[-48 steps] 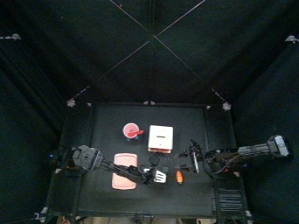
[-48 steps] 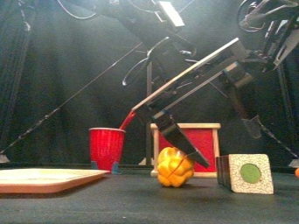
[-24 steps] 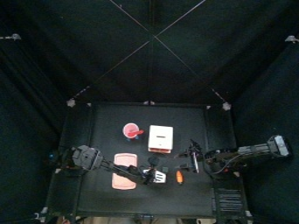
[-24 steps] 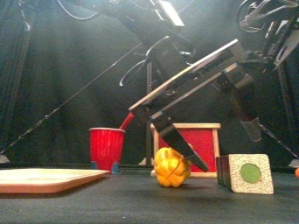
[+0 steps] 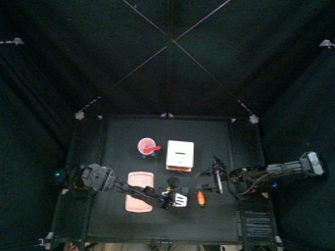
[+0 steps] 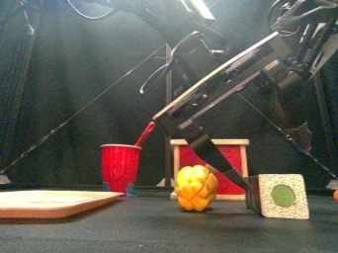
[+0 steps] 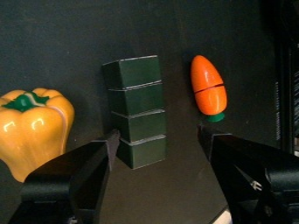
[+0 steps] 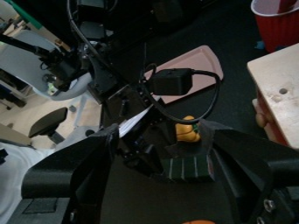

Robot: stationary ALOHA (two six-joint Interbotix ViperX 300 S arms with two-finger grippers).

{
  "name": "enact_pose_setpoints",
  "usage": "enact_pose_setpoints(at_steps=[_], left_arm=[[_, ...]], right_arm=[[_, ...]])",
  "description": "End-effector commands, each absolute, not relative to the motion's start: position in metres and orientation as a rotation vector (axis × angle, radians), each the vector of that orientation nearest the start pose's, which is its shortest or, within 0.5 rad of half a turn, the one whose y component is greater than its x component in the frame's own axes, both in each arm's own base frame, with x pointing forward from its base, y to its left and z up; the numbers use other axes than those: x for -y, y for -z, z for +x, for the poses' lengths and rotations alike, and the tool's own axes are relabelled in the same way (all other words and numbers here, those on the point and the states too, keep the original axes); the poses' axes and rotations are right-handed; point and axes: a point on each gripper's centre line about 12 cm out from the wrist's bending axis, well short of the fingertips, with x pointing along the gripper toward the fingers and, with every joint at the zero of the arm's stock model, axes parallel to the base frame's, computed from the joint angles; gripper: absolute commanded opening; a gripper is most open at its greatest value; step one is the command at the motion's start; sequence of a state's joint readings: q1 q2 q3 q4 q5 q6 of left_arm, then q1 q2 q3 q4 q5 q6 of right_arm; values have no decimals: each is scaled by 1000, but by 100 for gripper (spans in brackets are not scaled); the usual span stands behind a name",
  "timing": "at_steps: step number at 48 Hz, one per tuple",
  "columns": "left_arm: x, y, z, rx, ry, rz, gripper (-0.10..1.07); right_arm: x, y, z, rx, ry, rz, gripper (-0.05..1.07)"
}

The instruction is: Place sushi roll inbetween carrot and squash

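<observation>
- In the front view the left arm's long link has shifted slightly: its upper end now reaches a little further toward the upper right corner.
- The left hand (image 6: 251,158) hangs differently in that view too: the near finger (image 6: 222,166) now slants down in front of the red-faced box (image 6: 211,168), its tip just right of the squash (image 6: 197,188).
- The far finger sits further right, above the sushi roll (image 6: 279,196).
- From above, the left arm shows only a slight shift.
</observation>
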State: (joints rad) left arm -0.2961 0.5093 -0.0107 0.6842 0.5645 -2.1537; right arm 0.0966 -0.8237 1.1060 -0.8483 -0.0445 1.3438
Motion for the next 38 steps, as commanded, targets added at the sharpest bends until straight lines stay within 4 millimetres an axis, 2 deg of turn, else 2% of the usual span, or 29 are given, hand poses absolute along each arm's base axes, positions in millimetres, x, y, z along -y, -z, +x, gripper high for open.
enact_pose_setpoints(at_steps=[1, 17, 38], left_arm=[[118, -144, 521, -624, -669, -1174, 102], [131, -137, 525, -647, -614, -1233, 102], [124, -142, 526, -627, -622, -1185, 102]], right_arm=[[-25, -265, 223, -270, -67, 486, 101], [-26, -266, 223, -268, -72, 486, 101], [-25, -266, 223, -269, -67, 486, 101]])
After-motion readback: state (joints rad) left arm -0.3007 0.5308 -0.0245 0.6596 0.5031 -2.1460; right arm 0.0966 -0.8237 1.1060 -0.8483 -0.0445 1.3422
